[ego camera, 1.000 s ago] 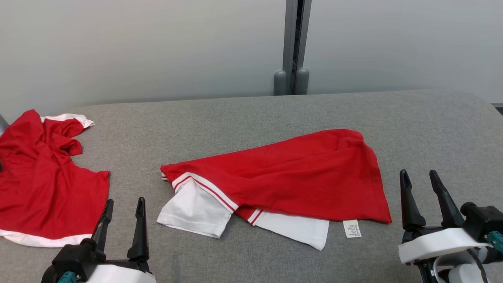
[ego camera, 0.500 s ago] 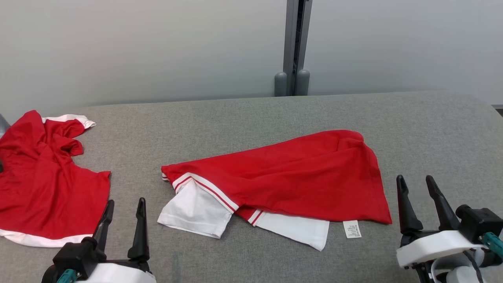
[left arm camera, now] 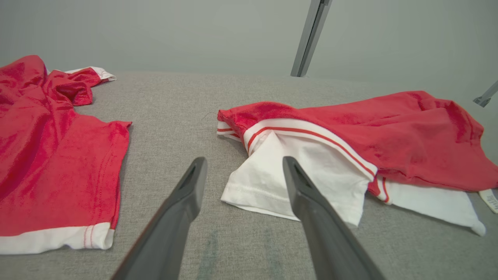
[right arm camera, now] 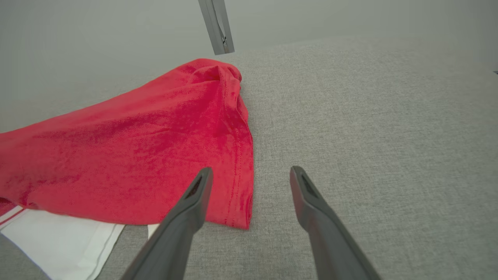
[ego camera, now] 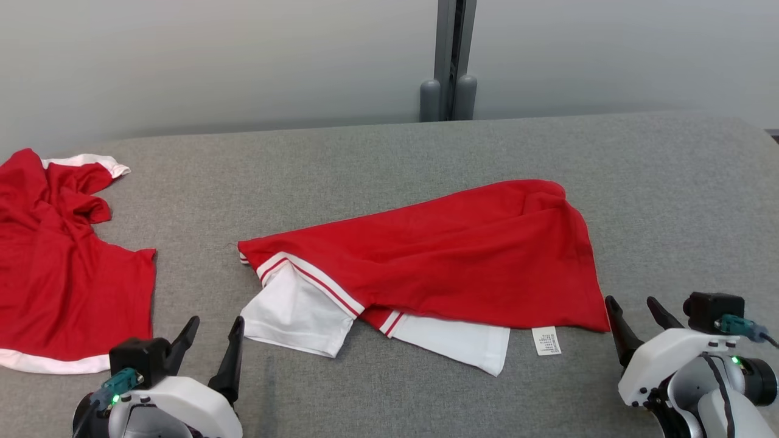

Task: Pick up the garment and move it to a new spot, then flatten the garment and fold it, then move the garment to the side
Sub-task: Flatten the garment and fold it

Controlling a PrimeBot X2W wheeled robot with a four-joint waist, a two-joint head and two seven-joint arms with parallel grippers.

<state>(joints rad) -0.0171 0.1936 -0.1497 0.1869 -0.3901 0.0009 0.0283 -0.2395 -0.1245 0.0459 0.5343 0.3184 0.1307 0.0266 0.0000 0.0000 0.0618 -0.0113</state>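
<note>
Now the left claw [ego camera: 216, 331] and right claw [ego camera: 633, 311] sat wide and empty at the red-and-white T-shirt's [ego camera: 438, 255] eight and four o'clock, ready to grab.

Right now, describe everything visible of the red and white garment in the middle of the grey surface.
The garment is a soft red knit, loosely folded over and wrinkled, lying slantwise on the grey fabric surface. A white sleeve and another white piece poke out under its near edge, below red-striped white trim, and a white care label sticks out by the right corner. Nothing grips it; the open right gripper sits just beside that corner.
</note>
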